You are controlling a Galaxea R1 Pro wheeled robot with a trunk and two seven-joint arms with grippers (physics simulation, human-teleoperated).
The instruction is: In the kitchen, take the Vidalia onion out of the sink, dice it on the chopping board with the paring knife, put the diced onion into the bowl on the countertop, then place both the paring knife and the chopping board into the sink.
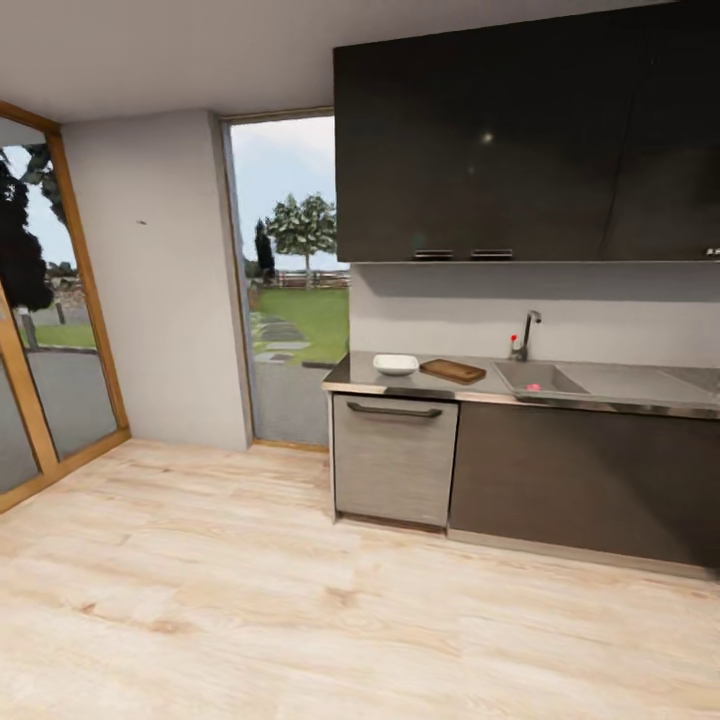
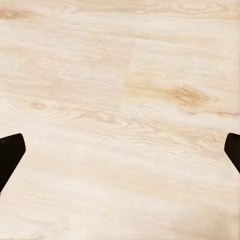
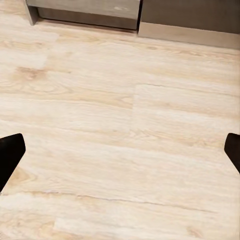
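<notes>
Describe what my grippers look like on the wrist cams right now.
Little of them shows. The left gripper appears as two matte black, angular fingertips at the frame's edges; the right gripper looks the same, with black fingertips. No cables or markings are visible.

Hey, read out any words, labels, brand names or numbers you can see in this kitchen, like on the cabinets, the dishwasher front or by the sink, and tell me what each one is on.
There is no readable text in these views.
The dark upper cabinets, the grey appliance front with the dark handle, the shallow white square bowl, the dark brown wooden chopping board and the grey steel sink all look plain from here.
</notes>
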